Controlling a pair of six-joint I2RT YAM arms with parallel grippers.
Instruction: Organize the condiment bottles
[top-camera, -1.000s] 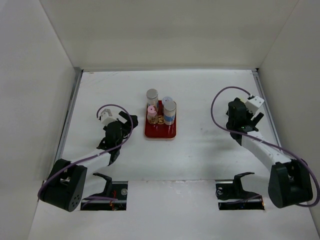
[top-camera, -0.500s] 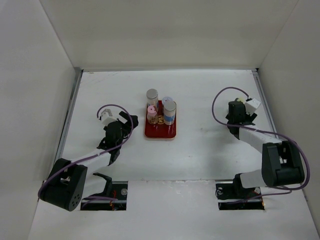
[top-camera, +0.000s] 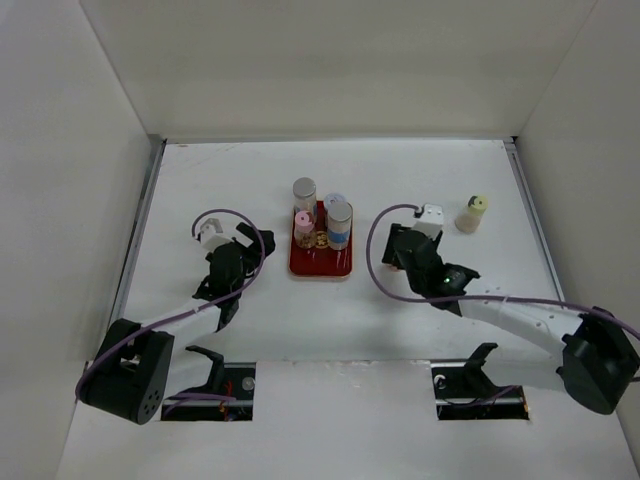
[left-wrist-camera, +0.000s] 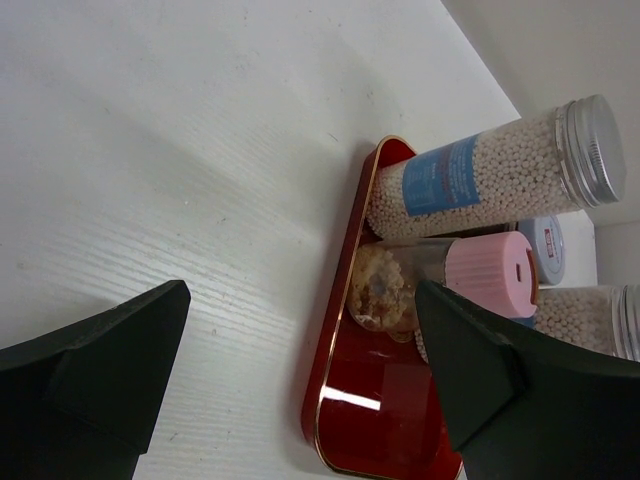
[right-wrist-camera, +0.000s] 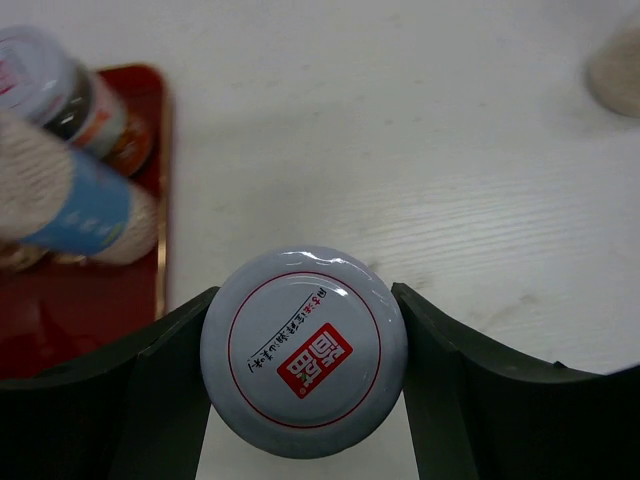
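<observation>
The right gripper (right-wrist-camera: 303, 292) pinches a white-lidded jar (right-wrist-camera: 303, 350) with red print on its top; its 2 fingers (right-wrist-camera: 150, 400) press against opposite sides of the lid. The jar is upright over the white table (top-camera: 420, 170), but whether its base touches the table cannot be told.

To this gripper's left, near but apart from it, lies the red tray (top-camera: 321, 268). The pink-lidded bottle (top-camera: 303, 222) stands on the tray's side away from the right gripper. The grey-lidded blue-label bottle (top-camera: 340, 222) stands on the side nearer to it, with a patterned-lid jar (top-camera: 334, 200) just behind. The silver-lidded clear bottle (top-camera: 304, 190) stands at the tray's far corner, on the side away from the right gripper; whether it is on the tray or just off it is unclear.

The cream bottle (top-camera: 472, 213) with a yellow cap stands alone, to the right gripper's right and a little farther out, well apart from the tray.

The left gripper (left-wrist-camera: 302, 300) has its fingers spread wide, with only bare table between them. The tray lies ahead of it, and the pink-lidded bottle is the nearest of the 4 there
</observation>
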